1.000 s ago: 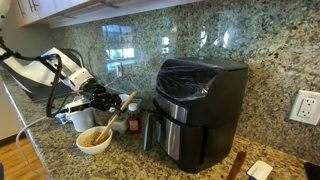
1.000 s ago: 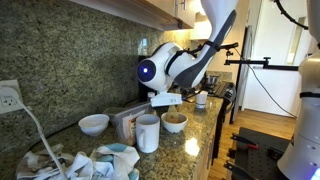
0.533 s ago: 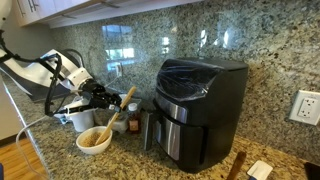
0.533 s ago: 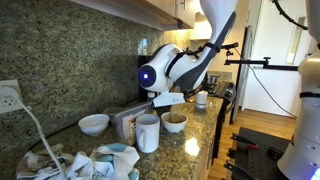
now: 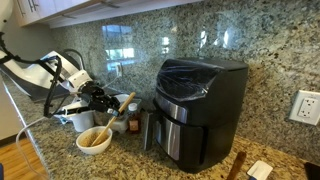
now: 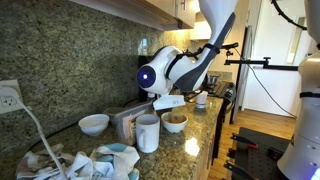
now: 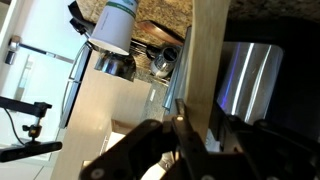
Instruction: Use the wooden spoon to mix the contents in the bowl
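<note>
Granite-patterned surface [image 5: 130, 162], seen in both exterior views, carries everything named here. The black air fryer [image 5: 200, 100] is the largest item on it. The arm [image 5: 58, 70] reaches in from the side away from the air fryer.

The jaws are clenched on the wooden spoon [image 5: 125, 103]. In the wrist view the pale handle [image 7: 208, 70] is pinched between the two dark fingers and runs straight away from them.

The bowl [image 5: 94, 146], small, white and low-sided, stands on the surface between the arm and the air fryer. It lies below the jaws and nearer the camera. In an exterior view a taller white mug [image 6: 147, 132] stands just beside the bowl [image 6: 174, 127].

The spoon's long axis is tilted. Its upper end leans toward the air fryer and its lower end is directed down into the bowl's contents. The lower end is inside the bowl, not just beside the rim.

The contents [image 5: 94, 137] form a low tan heap inside the bowl and are also visible in an exterior view [image 6: 174, 118].

The stirring is judged to depend on one relation. The bowl lies down the spoon's own axis from the jaws, and the tip is already in the heap.
</note>
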Motion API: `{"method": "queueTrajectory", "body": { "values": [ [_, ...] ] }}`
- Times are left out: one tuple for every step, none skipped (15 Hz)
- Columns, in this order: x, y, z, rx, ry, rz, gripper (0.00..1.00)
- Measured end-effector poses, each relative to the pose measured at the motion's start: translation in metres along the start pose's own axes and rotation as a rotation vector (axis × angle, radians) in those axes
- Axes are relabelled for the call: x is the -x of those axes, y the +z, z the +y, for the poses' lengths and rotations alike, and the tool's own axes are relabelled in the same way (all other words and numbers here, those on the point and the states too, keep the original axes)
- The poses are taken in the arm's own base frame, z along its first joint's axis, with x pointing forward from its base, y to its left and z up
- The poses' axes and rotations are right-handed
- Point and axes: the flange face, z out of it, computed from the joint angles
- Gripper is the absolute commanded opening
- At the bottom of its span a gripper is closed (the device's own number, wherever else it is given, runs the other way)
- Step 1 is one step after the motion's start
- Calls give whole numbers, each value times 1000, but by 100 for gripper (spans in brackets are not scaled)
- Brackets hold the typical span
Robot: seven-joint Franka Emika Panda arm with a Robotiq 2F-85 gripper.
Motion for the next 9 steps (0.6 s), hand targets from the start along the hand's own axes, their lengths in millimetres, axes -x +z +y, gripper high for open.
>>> {"method": "queueTrajectory", "body": {
  "values": [
    [-1, 1, 0, 0, 5, -10, 7],
    [-1, 2, -1, 1, 9, -17, 7],
    [-2, 2, -1, 4, 15, -21, 7],
    [-3, 3, -1, 4, 21, -23, 7],
    [-4, 3, -2, 4, 32, -23, 7],
    [-4, 3, -2, 4, 45, -21, 7],
    [-5, 4, -2, 4, 62, -19, 7],
    [-5, 4, -2, 3, 78, -17, 7],
    [-6, 5, -2, 2, 95, -9, 7]
  ]
}}
